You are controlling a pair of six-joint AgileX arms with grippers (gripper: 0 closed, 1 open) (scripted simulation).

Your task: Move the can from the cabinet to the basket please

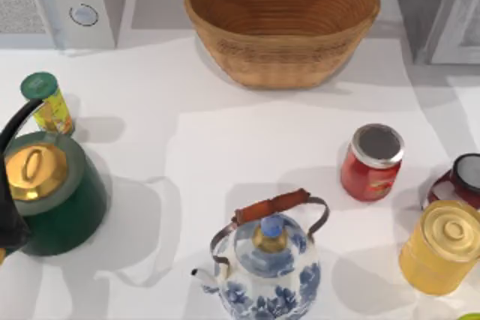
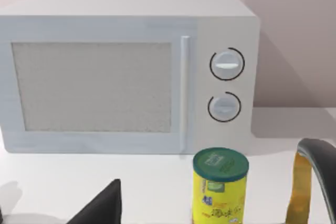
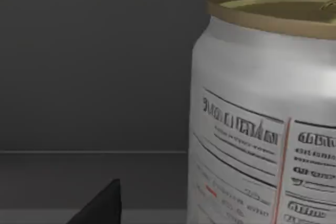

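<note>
A: Where is the can (image 3: 262, 114)?
B: Upright, close before the right hand's camera, dark grey cabinet (image 1: 439, 9) wall behind it. One dark fingertip (image 3: 102, 205) shows beside the can, apart from it; how far that hand is open, cannot tell.
A: Basket (image 1: 282, 28)?
B: On the surface (image 1: 187, 155), just left of the cabinet.
A: Left hand?
B: Far left of the basket, facing the white microwave (image 2: 126, 72) and yellow container (image 2: 219, 184). Opening: cannot tell.

You can read no word anywhere. The can (image 3: 262, 114) carries rows of dark and red print too blurred to make out, and the yellow container (image 2: 219, 188) bears an unreadable label.
</note>
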